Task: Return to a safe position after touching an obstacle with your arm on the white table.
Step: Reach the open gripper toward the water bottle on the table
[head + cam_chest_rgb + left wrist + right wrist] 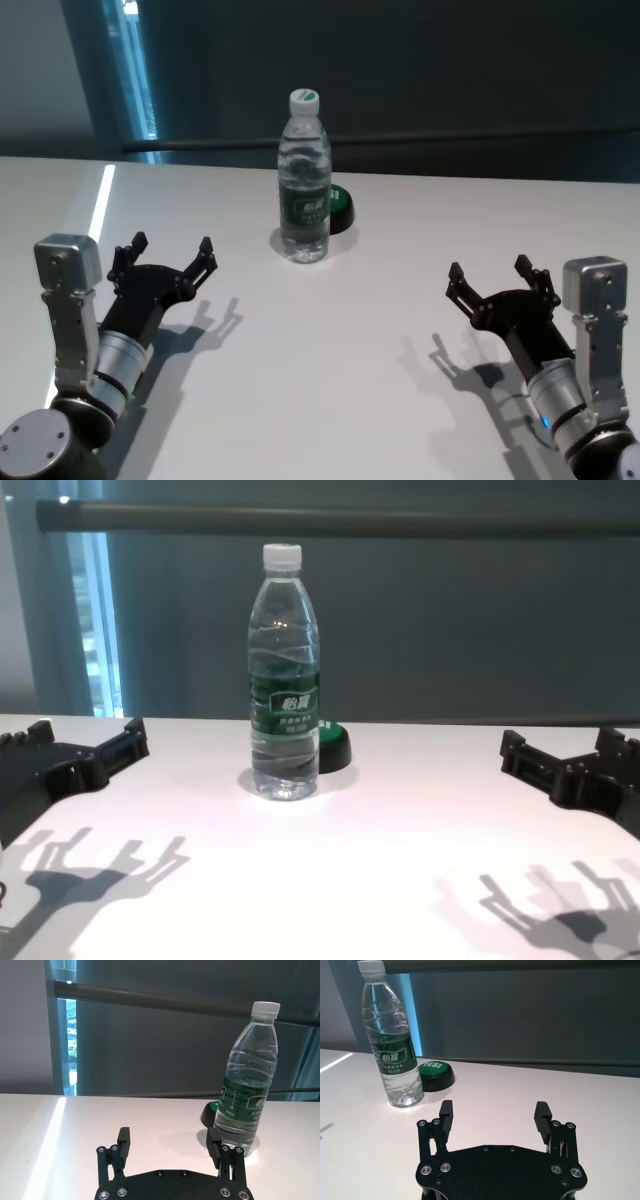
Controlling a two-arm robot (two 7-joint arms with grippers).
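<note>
White tabletop [360, 330] is lying open at centre frame; bottle [303, 180] is standing upright upper centre, well apart from left end effector [172, 252] and right end effector [493, 274], both spread wide and holding nothing at the lower corners.

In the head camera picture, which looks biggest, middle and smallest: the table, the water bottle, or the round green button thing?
Largest to smallest, as they look in the head view:
1. white table
2. water bottle
3. green-topped puck, partly hidden behind the bottle, so its full size is unsure, though it looks clearly smallest.

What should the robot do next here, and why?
Probably hold both arms where they are. The left gripper and right gripper sit open, well short of the upright water bottle on the white table; neither touches it, so this looks like a safe position.
</note>
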